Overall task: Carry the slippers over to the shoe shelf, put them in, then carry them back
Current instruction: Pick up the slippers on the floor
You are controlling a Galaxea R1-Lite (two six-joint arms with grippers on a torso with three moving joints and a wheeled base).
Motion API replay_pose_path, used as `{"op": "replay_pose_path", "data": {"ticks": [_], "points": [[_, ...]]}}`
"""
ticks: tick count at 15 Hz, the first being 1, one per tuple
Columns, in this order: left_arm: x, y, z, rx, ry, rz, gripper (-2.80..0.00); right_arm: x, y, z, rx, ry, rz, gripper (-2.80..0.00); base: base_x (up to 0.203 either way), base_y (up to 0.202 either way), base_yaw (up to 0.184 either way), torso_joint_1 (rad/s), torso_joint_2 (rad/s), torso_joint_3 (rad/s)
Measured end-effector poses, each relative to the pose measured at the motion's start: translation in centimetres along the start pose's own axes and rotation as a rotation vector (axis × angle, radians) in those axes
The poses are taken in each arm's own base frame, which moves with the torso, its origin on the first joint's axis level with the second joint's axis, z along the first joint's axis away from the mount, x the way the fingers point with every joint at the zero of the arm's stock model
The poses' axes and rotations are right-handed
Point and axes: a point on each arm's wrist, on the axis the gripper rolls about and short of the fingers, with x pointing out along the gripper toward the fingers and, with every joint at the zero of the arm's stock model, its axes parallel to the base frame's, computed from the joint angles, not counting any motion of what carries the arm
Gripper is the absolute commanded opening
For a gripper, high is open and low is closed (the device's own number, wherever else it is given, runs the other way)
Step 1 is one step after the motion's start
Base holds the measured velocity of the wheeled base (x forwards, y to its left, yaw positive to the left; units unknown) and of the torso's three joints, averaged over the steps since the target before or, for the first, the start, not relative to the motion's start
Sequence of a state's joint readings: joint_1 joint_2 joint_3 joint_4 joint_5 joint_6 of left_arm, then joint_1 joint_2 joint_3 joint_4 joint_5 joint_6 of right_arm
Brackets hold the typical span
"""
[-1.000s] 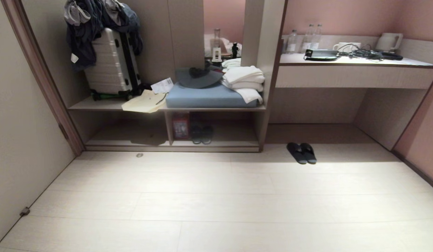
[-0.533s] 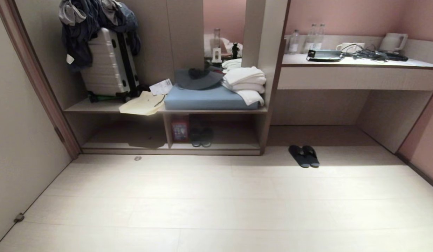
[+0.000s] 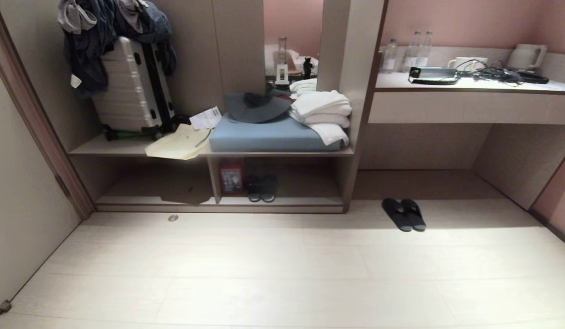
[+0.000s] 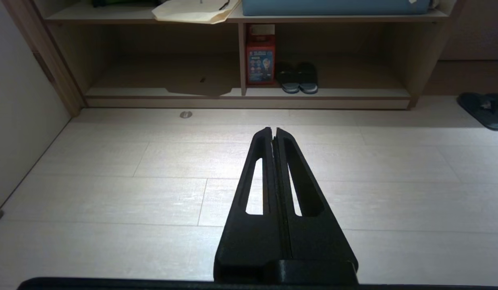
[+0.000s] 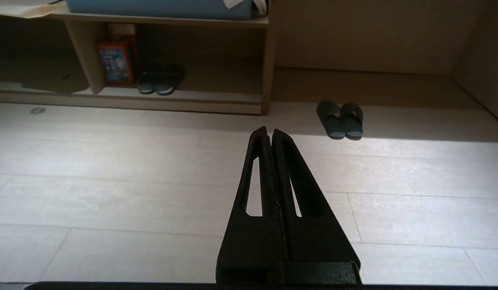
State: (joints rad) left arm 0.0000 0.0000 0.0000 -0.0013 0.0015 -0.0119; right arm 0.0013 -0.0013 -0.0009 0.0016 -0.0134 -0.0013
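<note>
The slippers [image 3: 403, 214], a flat dark open pair, lie side by side on the pale floor in front of the desk recess, just right of the shoe shelf [image 3: 305, 201]. They also show in the right wrist view as the slippers [image 5: 340, 119] and, at the picture's edge, in the left wrist view as the slippers [image 4: 482, 109]. The shoe shelf [image 4: 353, 92] [image 5: 216, 96] is a low beige compartment with an upright divider. My left gripper [image 4: 273, 129] and right gripper [image 5: 269, 129] are both shut, hold nothing, hover over bare floor well short of the slippers, and are outside the head view.
Inside the shelf stand a red box [image 3: 231, 179] and a dark open pair [image 3: 262, 188]. On top are a suitcase [image 3: 131, 91], a blue cushion [image 3: 269, 132] and white towels [image 3: 321, 109]. The desk [image 3: 470, 87] is at right, a wall at left.
The whole head view has shifted: shelf, desk and slippers now sit lower and larger, so the camera has come closer. The things themselves have not moved.
</note>
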Motion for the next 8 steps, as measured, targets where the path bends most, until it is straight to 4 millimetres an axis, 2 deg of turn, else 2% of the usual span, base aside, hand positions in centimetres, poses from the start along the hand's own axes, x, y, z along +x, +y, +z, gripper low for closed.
{"op": "replay_pose_path", "data": {"ticks": [8], "points": [[0.0, 0.0, 0.0, 0.0, 0.0, 0.0, -2.8, 0.01, 0.0, -0.01, -0.001, 0.0, 0.0, -2.8, 0.196, 0.0, -0.001, 0.002, 0.0, 0.002]]}}
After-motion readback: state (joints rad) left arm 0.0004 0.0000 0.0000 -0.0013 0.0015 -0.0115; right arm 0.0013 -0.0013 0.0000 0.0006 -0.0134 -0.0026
